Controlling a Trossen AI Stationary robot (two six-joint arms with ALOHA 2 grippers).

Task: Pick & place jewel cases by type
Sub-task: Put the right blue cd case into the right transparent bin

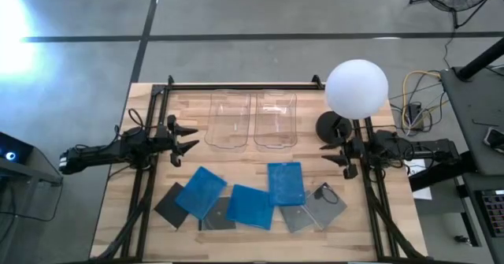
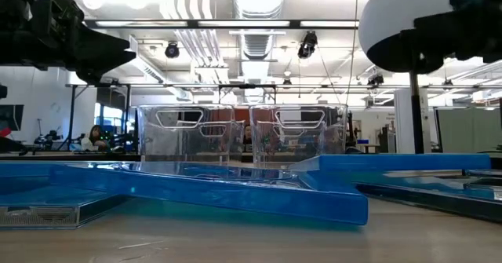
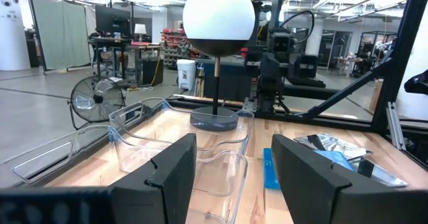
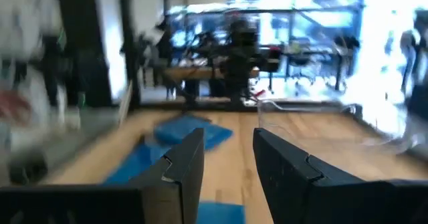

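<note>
The wooden table is carrying everything, with a black frame rail running along its far edge. Two clear bins are sitting side by side against that far edge, nearly touching, both empty, with bare wood lying open between them and the cases nearer the front.

The jewel cases are lying flat in a loose row across the front half of the table, overlapping at their corners: three blue ones sitting partly on top of dark grey ones, the rightmost grey cases reaching close to the right rail, and the whole row stopping short of the front edge.

A white globe lamp is standing at the far right corner, its round base just beside the right arm.

The left gripper is hovering at the table's left edge, level with the bins, its fingers partly open and holding nothing. The right gripper is hanging at the right edge, above the table, fingers standing narrowly apart and empty
</note>
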